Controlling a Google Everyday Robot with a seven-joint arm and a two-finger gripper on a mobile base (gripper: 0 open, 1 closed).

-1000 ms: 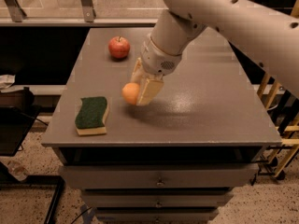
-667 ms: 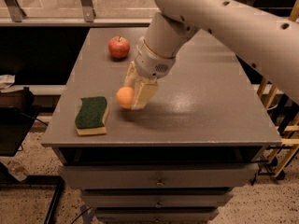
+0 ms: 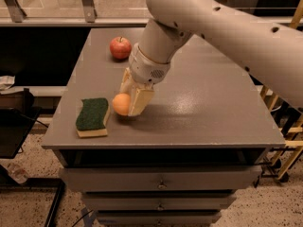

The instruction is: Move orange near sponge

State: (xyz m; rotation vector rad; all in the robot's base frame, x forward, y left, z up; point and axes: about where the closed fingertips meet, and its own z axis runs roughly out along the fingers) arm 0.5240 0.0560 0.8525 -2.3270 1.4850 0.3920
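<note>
Nearly done by the looks of it: the orange (image 3: 120, 104) is being pinched by the claw (image 3: 129, 105) right beside the sponge (image 3: 92, 115), with only the release being awaited.

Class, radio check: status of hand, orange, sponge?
Hand low over table, shut on orange. Orange just beside sponge. Apple far back, not blocking.

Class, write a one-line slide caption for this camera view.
End effector holds the orange beside the sponge on the grey cabinet top, red apple behind.
</note>
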